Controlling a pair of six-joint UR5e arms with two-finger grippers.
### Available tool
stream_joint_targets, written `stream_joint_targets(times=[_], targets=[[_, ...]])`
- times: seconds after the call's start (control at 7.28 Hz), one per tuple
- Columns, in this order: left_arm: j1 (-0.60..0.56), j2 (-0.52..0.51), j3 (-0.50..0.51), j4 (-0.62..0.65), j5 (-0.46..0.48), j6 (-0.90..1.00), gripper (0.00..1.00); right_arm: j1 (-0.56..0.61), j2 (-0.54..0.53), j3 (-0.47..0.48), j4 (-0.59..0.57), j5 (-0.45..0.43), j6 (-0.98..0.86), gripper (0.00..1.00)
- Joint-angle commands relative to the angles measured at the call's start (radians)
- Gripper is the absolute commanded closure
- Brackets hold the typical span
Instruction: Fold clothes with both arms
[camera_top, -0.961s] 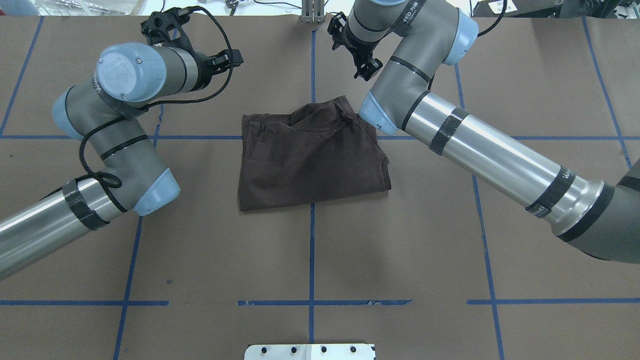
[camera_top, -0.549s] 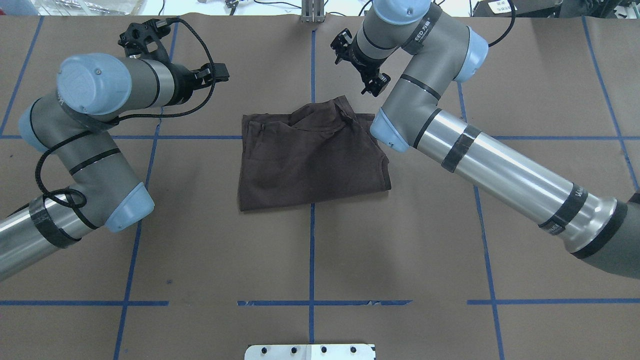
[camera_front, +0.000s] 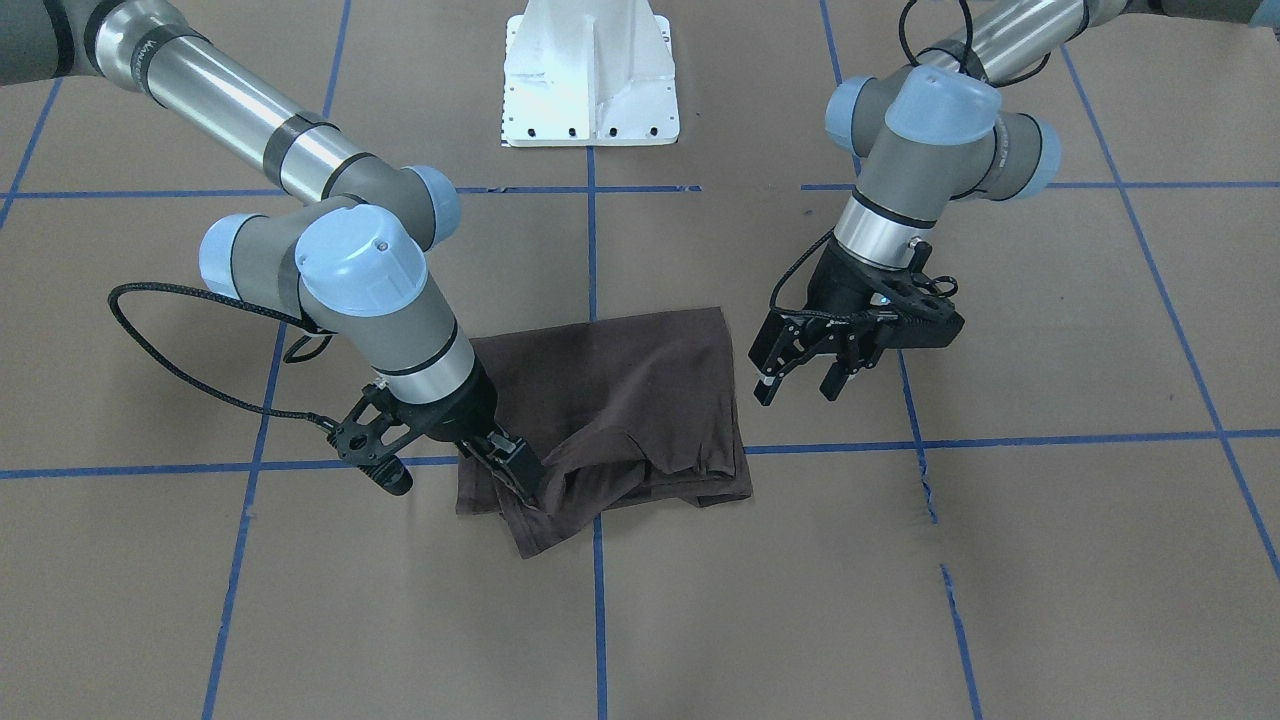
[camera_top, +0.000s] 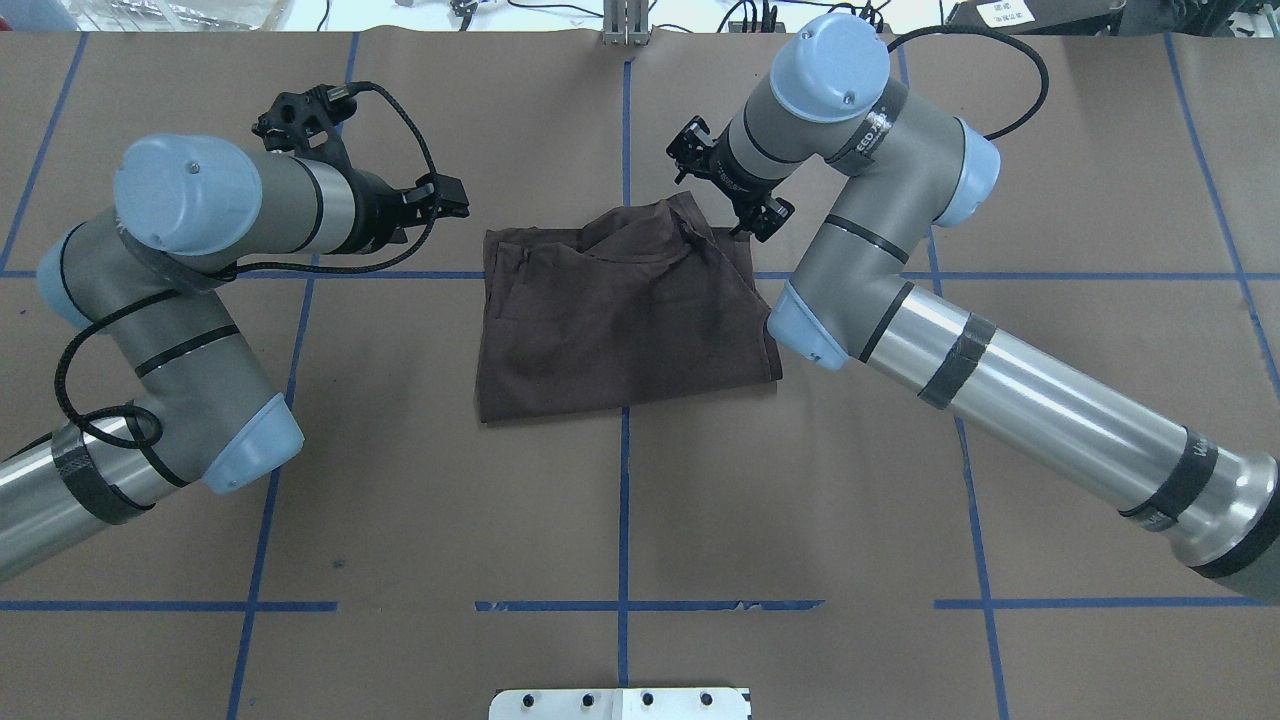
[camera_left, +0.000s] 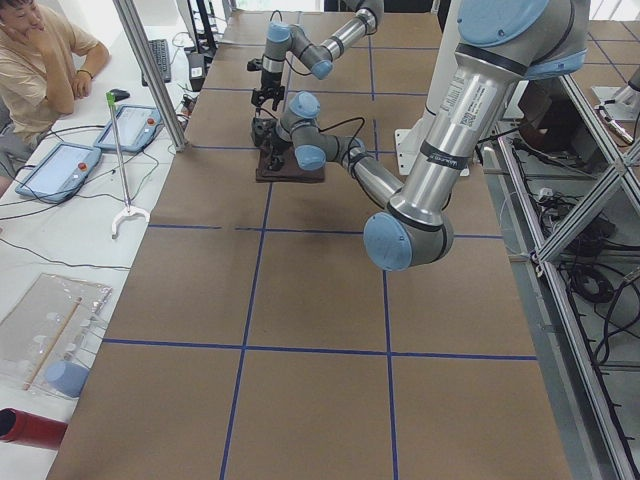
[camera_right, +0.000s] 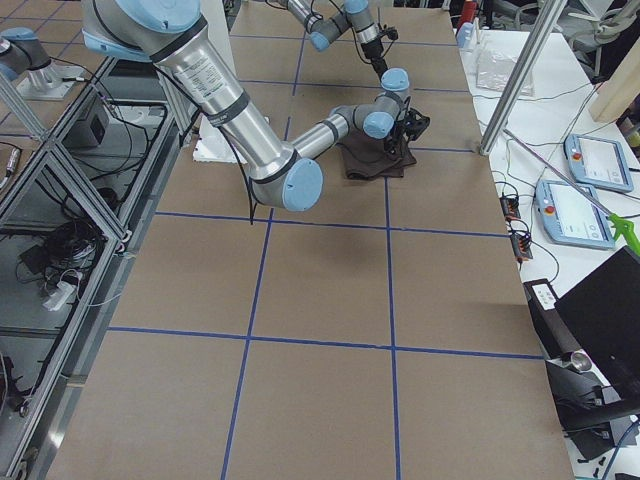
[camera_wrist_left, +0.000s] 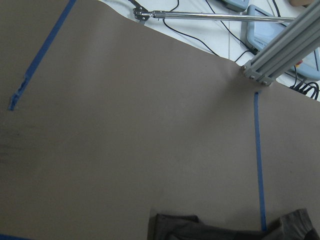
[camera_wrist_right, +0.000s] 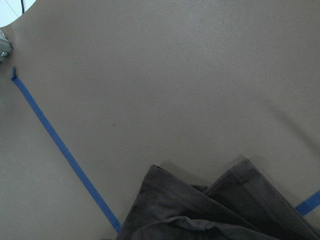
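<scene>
Left gripper (camera_front: 797, 385) hovered just beside the folded T-shirt (camera_top: 620, 320), fingers apart, wrist bent downward. Right gripper (camera_front: 512, 468) slanted down at its rumpled far corner; whether it pinched cloth, I couldn't tell. Shirt lay mid-way across the table (camera_top: 400, 500).

Both elbows bent, left silver-and-grey jointed robot arm (camera_top: 215, 330) reaching far-left, left black two-finger gripper (camera_front: 798, 388) pointing down, fingers spread apart, right silver-and-grey jointed robot arm (camera_top: 1040, 415) reaching far-centre, right black two-finger gripper (camera_front: 512, 466) angled down, low, finger separation indeterminate.
</scene>
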Motion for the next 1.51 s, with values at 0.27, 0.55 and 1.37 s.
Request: stream_joint_targets(times=[0.27, 0.55, 1.37], targets=[[0.009, 0.012, -0.028, 0.017, -0.062, 0.053, 1.0, -0.175, -0.041, 0.113, -0.001, -0.121, -0.064, 0.59], [0.01, 0.012, -0.028, 0.02, -0.062, 0.053, 1.0, -0.218, -0.012, 0.092, -0.008, -0.132, -0.107, 1.0], [0.01, 0.02, -0.028, 0.02, -0.062, 0.053, 1.0, -0.189, 0.268, -0.314, 0.008, -0.253, -0.184, 1.0]])
